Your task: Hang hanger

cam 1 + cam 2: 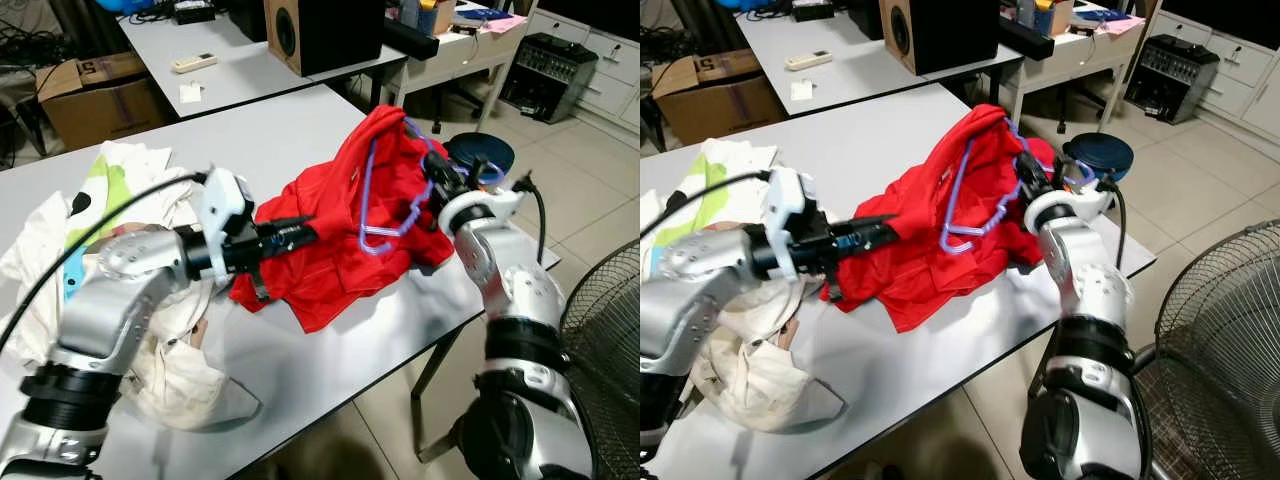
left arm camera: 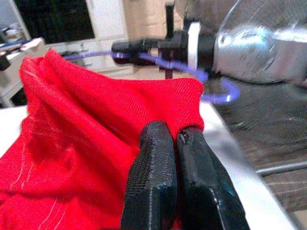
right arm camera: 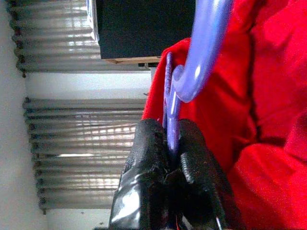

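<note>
Now the right pincer (image 1: 437, 186) is clamped on the purple hanger (image 1: 385, 215), lying across the red garment (image 1: 335, 235) on the desk (image 1: 250, 130); the left pincer (image 1: 300, 232) pinches the cloth, the hanger just beyond it toward the right arm

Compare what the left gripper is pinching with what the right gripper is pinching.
The left gripper is shut on soft red cloth garment lying low on the grey table. The right gripper is shut on the rigid purple plastic hanger, held raised. Both pinch tightly, and the hanger sits partly inside the garment.
</note>
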`<state>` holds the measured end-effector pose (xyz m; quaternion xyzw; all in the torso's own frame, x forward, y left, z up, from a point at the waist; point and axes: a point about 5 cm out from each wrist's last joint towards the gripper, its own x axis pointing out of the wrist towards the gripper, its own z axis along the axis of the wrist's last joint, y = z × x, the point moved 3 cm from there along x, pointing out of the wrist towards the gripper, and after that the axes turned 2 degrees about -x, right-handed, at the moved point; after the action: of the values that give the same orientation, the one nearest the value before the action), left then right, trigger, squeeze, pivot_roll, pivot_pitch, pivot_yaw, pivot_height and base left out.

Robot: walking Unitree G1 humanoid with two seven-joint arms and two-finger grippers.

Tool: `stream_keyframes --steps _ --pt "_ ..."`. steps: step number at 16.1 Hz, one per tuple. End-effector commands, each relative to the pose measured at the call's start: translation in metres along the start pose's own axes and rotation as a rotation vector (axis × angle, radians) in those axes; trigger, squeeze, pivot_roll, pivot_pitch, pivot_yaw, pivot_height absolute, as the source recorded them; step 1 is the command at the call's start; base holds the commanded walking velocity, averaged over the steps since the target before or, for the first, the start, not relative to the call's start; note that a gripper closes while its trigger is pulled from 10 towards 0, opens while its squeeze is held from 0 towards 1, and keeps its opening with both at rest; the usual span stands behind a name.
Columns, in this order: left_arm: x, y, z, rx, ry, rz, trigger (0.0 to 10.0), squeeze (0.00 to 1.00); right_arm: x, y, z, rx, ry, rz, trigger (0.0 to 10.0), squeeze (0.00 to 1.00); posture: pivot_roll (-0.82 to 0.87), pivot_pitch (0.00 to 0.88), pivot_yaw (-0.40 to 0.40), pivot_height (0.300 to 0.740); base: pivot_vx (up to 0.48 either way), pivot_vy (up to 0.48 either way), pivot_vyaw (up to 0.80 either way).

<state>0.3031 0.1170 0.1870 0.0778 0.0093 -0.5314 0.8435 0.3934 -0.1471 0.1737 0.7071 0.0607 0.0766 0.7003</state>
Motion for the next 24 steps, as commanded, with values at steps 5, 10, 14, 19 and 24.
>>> stream_keyframes --steps 5,10,14,19,24 --pt "0.000 -0.008 -0.005 -0.009 0.012 -0.065 0.0 0.00 0.004 0.008 0.018 0.029 -0.111 0.021 10.0 0.00 -0.02 0.000 0.040 0.740 0.000 0.000 0.00" --pt "-0.006 -0.036 0.003 -0.054 0.000 -0.250 0.0 0.00 0.009 0.007 0.029 0.017 -0.148 -0.003 10.0 0.00 -0.01 0.000 0.035 0.740 0.000 0.000 0.00" --pt "0.002 -0.041 -0.010 -0.050 0.035 -0.246 0.0 0.00 0.014 0.010 0.032 0.020 -0.159 -0.001 10.0 0.00 -0.01 0.000 0.030 0.740 0.000 0.000 0.00" --pt "0.019 -0.048 0.009 -0.018 -0.044 -0.269 0.0 0.00 0.023 0.008 0.018 -0.086 -0.125 -0.042 10.0 0.00 0.00 0.000 0.018 0.740 0.000 0.000 0.00" --pt "0.023 -0.070 0.025 -0.031 -0.100 -0.377 0.0 0.00 0.027 0.001 0.017 -0.174 -0.161 -0.112 10.0 0.00 0.01 0.000 0.010 0.740 0.000 0.000 0.00"
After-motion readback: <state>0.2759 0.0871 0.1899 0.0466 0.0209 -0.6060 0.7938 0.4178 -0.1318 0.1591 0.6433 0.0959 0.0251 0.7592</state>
